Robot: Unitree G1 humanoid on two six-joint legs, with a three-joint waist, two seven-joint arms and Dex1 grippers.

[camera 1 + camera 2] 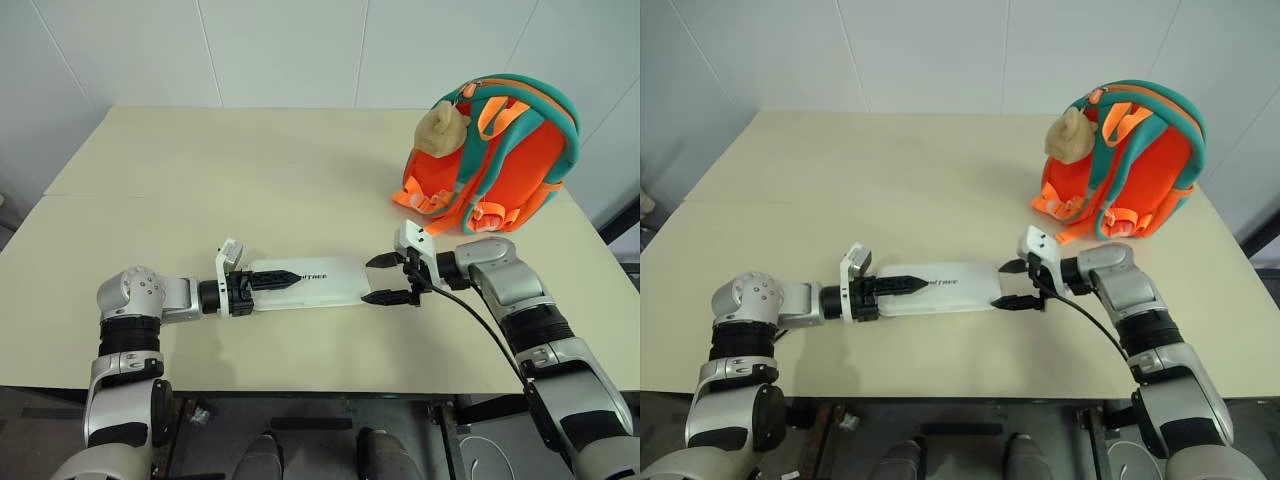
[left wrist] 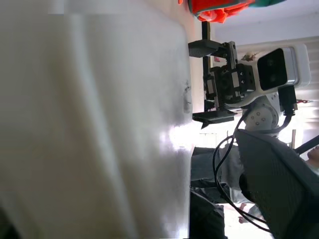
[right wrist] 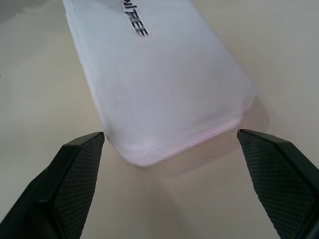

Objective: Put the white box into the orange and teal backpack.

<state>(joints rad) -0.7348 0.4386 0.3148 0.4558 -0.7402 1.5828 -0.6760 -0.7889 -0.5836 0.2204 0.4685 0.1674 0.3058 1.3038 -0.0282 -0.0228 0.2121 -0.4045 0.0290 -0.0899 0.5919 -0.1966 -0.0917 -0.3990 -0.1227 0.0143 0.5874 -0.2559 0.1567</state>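
Two grippers bracket the white box, one at each short end; it lies flat on the table near the front edge, well clear of the orange and teal backpack, which stands at the far right corner with a plush bear hanging off its top. Step in hand, as I read it: get a grip on the box with the left gripper alone before lifting. Left gripper reaches level along the box from its left end, one black finger lying over the top face near the lettering; whether it is clamped I cannot tell. Right gripper points at the box's right end, angled slightly down, jaws spread wide with the rounded end just ahead of them, not between the pads. To do it well: move the right gripper away to the backpack, keep the box centred in the left gripper's gap, then close. Smooth shell, likely slippery, so seat deep.
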